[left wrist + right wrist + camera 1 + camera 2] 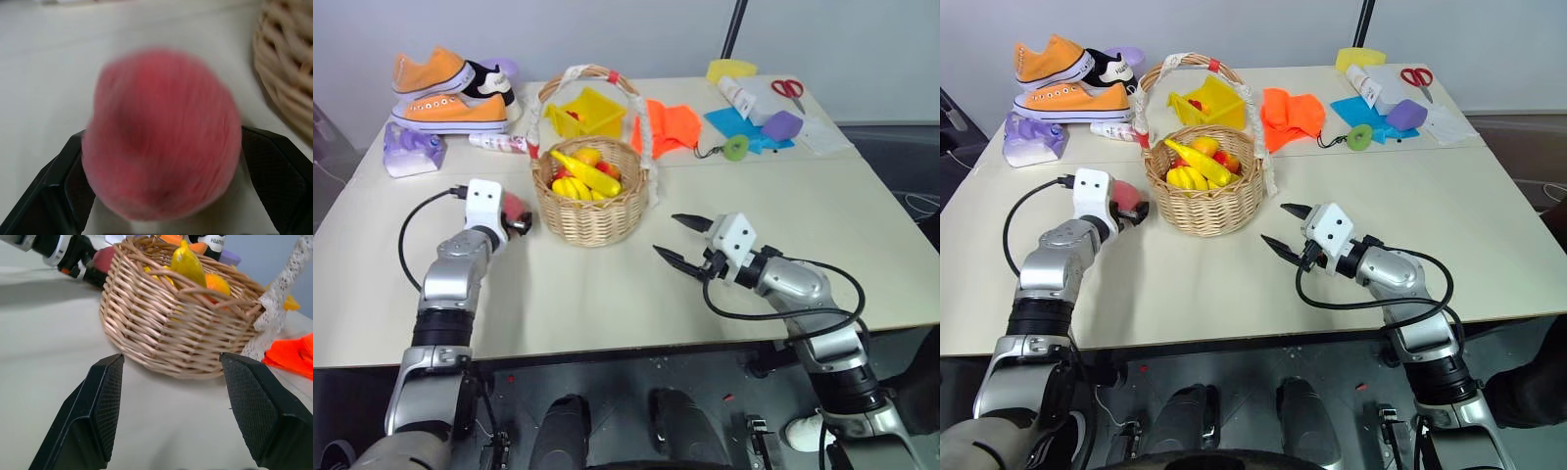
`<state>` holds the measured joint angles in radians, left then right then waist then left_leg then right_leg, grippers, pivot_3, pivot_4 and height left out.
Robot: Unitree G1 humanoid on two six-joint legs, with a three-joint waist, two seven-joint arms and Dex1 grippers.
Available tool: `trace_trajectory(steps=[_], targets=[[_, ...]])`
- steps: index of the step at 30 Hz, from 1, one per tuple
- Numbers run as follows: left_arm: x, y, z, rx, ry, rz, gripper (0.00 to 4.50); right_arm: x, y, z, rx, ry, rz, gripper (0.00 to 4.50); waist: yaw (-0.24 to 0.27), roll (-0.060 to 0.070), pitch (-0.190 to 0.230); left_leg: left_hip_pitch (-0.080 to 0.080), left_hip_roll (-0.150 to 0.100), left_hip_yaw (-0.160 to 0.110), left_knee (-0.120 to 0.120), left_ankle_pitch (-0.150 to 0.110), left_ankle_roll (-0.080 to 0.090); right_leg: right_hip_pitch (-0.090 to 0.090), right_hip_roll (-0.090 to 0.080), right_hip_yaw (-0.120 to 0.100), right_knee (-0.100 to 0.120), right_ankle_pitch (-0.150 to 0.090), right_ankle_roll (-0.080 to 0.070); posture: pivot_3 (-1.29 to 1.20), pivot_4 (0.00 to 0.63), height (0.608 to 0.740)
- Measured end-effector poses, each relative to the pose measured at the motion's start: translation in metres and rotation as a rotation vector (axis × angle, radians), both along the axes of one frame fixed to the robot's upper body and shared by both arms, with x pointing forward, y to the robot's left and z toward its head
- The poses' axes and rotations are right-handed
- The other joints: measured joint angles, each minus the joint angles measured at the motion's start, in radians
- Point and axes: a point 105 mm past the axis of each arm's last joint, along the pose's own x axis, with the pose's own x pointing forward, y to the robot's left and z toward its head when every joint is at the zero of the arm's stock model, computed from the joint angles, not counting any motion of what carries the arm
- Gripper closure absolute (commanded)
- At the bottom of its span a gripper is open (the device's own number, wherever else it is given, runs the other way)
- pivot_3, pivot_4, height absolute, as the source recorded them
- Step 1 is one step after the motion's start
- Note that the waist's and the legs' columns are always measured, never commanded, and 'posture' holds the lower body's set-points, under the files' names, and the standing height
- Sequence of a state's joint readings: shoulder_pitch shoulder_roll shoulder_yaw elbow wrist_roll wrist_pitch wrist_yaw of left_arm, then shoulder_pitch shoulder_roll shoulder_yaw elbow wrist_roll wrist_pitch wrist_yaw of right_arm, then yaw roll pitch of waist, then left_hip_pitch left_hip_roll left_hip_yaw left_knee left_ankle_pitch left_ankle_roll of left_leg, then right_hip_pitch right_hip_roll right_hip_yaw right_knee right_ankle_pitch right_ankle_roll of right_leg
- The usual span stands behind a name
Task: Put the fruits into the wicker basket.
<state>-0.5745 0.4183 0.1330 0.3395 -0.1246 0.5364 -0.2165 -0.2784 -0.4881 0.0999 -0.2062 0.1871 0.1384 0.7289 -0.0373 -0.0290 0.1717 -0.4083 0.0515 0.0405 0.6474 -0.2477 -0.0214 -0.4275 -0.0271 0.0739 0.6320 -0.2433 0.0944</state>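
Left wrist view: peach [161, 134] sits between the two black fingers [54, 191] of the left gripper [516, 221], jaws spread wide on either side of it, on the table [607, 313]. Whether the pads already press on the fruit cannot be told.

Landmark: wicker basket [592, 201].
- Nearest the robot, right gripper [682, 241] hangs just off the basket's front-right, jaws apart and empty, pointing at its wall.
- Left gripper and peach lie just beside the basket's left wall, apart from the weave.
- Inside the basket: banana [582, 172] across the top, with other yellow and orange fruit under it.
- Behind the basket: yellow bin [587, 113], orange cloth [671, 125], sneakers [450, 98].

Judgement: step in hand is the grasp on the peach; banana done. To do it well, close on the widest part of the fruit, gently, since it is round and may roll or squirt out. Lift clear above the rim before moving sideways; mind the arched handle [592, 76]. Keep the right arm back.
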Motion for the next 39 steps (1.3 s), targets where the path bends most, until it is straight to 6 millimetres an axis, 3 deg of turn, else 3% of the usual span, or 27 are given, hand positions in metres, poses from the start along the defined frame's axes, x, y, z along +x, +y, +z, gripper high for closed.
trace_trajectory(steps=[3, 4, 11, 14, 17, 19, 23, 25, 27, 30, 34, 39], targets=[[0.002, -0.002, 0.005, -0.016, -0.019, -0.002, 1.80, 0.000, -0.001, 0.000, -0.003, -0.013, -0.006, 1.19, 0.002, 0.000, 0.000, 0.000, 0.000, 0.000, 0.000, 0.000, 0.000, 0.000, 0.000, 0.000, 0.000, 0.000, 0.000, 0.00, 0.150, 0.740], [0.003, -0.002, 0.006, -0.016, -0.023, -0.004, 1.99, 0.000, -0.001, -0.001, -0.003, -0.012, -0.006, 1.19, 0.002, 0.000, 0.000, 0.000, 0.000, 0.000, 0.000, 0.000, 0.000, 0.000, 0.000, 0.000, 0.000, 0.000, 0.000, 0.00, 0.150, 0.740], [-0.004, 0.002, 0.023, 0.038, -0.125, -0.013, 1.99, -0.002, -0.003, -0.005, -0.005, -0.008, -0.015, 1.19, -0.003, 0.000, 0.000, 0.000, 0.000, 0.000, 0.000, 0.000, 0.000, 0.000, 0.000, 0.000, 0.000, 0.000, 0.000, 0.00, 0.150, 0.740], [-0.034, -0.007, 0.041, -0.004, -0.212, -0.169, 1.99, -0.001, -0.006, -0.003, -0.005, -0.016, -0.026, 1.19, -0.009, 0.000, 0.000, 0.000, 0.001, 0.001, -0.001, 0.000, 0.000, -0.001, -0.001, 0.001, 0.000, 0.000, 0.000, 0.00, 0.150, 0.740], [-0.070, -0.032, 0.065, -0.086, -0.254, -0.399, 1.99, 0.002, -0.016, 0.003, 0.007, -0.034, -0.061, 1.19, -0.001, 0.000, 0.000, 0.000, 0.001, 0.000, -0.001, 0.000, 0.000, -0.001, -0.001, -0.001, 0.000, 0.000, -0.001, 0.00, 0.150, 0.740], [-0.080, -0.053, 0.085, -0.124, -0.293, -0.513, 1.99, 0.004, -0.018, 0.005, 0.006, -0.039, -0.069, 1.19, 0.014, 0.000, 0.000, 0.000, 0.000, -0.001, 0.000, 0.000, 0.000, 0.001, -0.001, -0.001, 0.000, -0.002, -0.004, 0.00, 0.150, 0.740], [-0.061, -0.101, 0.120, -0.205, -0.395, -0.580, 1.99, 0.006, -0.009, 0.009, 0.006, -0.051, -0.046, 1.19, 0.031, 0.000, 0.000, 0.001, -0.002, -0.001, 0.007, 0.001, -0.001, 0.006, -0.001, 0.000, 0.000, -0.002, -0.004, 0.00, 0.150, 0.740], [-0.048, -0.123, 0.122, -0.209, -0.386, -0.595, 1.99, 0.007, -0.005, 0.011, 0.006, -0.051, -0.039, 1.19, 0.026, 0.000, 0.000, 0.000, -0.002, 0.000, 0.007, 0.001, -0.001, 0.006, -0.001, 0.001, -0.002, -0.002, -0.004, 0.00, 0.150, 0.740], [-0.033, -0.131, 0.116, -0.224, -0.354, -0.562, 1.99, 0.009, -0.006, 0.011, 0.005, -0.049, -0.051, 1.19, 0.022, 0.000, 0.000, 0.000, -0.002, 0.000, 0.005, 0.001, -0.001, 0.005, -0.001, 0.001, -0.002, -0.001, -0.001, 0.00, 0.150, 0.740], [-0.019, -0.127, 0.108, -0.229, -0.322, -0.500, 1.99, 0.010, -0.007, 0.010, -0.001, -0.040, -0.069, 1.19, 0.016, 0.000, 0.000, 0.000, -0.002, -0.002, 0.000, 0.001, -0.001, 0.001, 0.001, 0.001, 0.000, 0.000, 0.001, 0.00, 0.150, 0.740], [-0.020, -0.128, 0.108, -0.204, -0.322, -0.528, 0.05, 0.010, -0.007, 0.014, 0.003, -0.047, -0.085, 1.19, 0.022, 0.000, 0.000, 0.000, -0.001, -0.006, -0.002, 0.001, -0.001, 0.000, 0.002, -0.002, 0.002, -0.001, 0.002, 0.00, 0.150, 0.740], [-0.022, -0.124, 0.104, -0.189, -0.313, -0.534, 0.05, 0.009, -0.007, 0.015, 0.005, -0.046, -0.095, 1.19, 0.023, 0.000, 0.000, -0.001, -0.001, -0.005, 0.000, 0.001, -0.001, 0.001, 0.001, -0.002, 0.001, -0.001, 0.002, 0.00, 0.150, 0.740]])
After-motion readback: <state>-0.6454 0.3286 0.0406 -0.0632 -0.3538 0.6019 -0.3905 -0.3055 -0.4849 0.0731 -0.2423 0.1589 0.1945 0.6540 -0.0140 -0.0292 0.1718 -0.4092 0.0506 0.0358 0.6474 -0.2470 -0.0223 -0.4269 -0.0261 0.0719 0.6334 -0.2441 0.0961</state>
